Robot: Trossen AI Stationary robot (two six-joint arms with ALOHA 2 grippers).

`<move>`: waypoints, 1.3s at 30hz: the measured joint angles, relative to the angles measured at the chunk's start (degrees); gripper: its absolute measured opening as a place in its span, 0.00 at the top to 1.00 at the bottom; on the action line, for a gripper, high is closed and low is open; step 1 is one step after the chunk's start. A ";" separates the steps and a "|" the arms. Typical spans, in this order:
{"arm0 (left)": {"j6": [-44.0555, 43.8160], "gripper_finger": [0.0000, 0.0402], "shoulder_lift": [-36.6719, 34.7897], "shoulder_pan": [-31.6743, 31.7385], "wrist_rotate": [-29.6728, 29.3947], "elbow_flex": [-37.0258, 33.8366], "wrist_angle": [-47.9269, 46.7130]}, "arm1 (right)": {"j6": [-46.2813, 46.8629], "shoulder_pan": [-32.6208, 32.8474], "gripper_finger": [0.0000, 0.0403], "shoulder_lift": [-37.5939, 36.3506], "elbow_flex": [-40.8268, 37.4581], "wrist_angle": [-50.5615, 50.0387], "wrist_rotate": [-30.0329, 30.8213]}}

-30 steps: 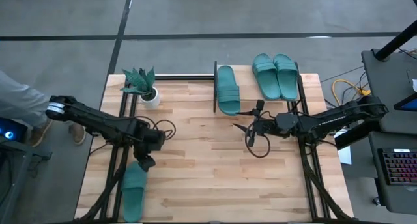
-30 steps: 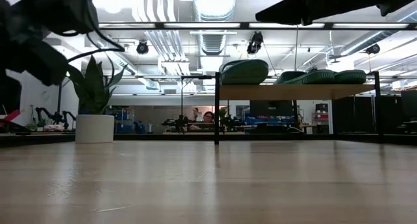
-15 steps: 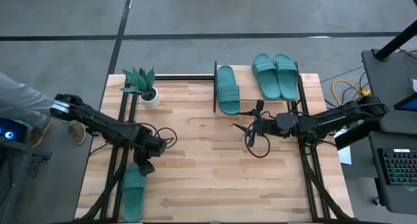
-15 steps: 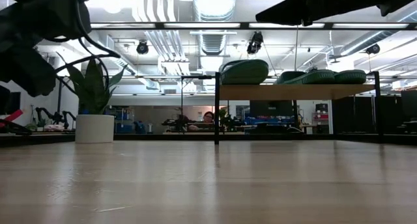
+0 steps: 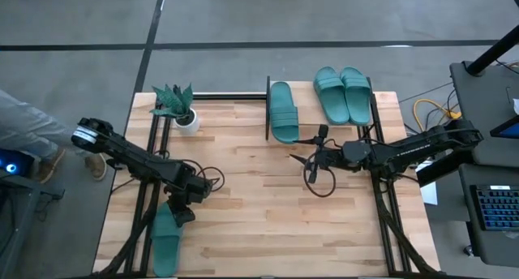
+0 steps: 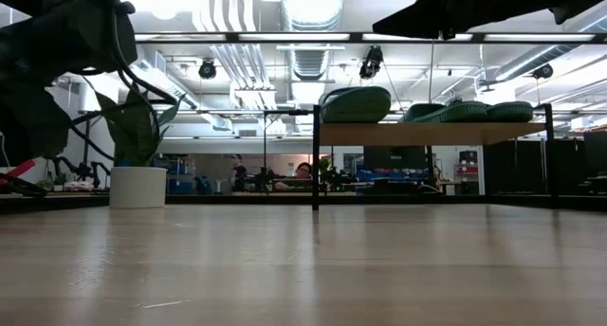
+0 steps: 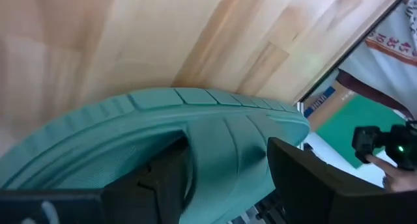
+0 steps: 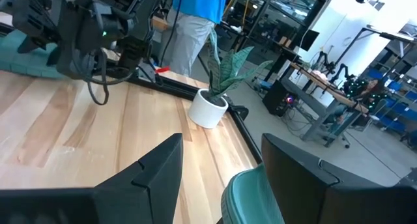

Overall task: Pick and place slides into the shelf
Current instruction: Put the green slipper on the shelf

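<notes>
The worktop (image 5: 259,190) is pale butcher-block wood in long glued staves with a smooth matte finish. Four teal slides are of ribbed rubber, each an elongated oval sole under one wide strap. Three of them lie on the shelf (image 6: 432,134), a flat light-wood board on a thin black metal frame at the far edge: one slide (image 5: 283,110) at its left end and a touching pair (image 5: 343,93) toward its right.

The fourth slide (image 5: 165,237) lies at the near left corner of the worktop. Your left gripper (image 5: 182,216) is at its far end. In the left wrist view the two dark fingers (image 7: 303,178) stand apart, one on each side of the ribbed strap (image 7: 221,152), close to it; you cannot tell whether they press on it.

Your right gripper (image 5: 310,158) hangs over mid-worktop just in front of the shelf, fingers apart and holding nothing. A spiky plant (image 5: 175,100) in a round white pot stands at the far left.
</notes>
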 joint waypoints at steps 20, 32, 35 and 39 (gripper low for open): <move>2.60 0.97 4.34 -0.41 6.07 0.02 4.27 | -0.10 0.01 0.51 0.00 0.00 -0.21 0.00; 3.03 1.00 -5.00 -0.26 0.36 1.74 4.30 | -0.12 0.02 0.51 0.00 -0.02 -0.12 0.00; 3.06 1.00 -9.21 -0.04 -4.24 3.22 4.32 | -0.10 0.02 0.51 0.00 -0.02 0.53 0.00; 3.12 1.00 -14.86 0.08 -14.39 4.78 4.27 | 0.23 0.02 0.51 0.00 -0.02 1.23 0.00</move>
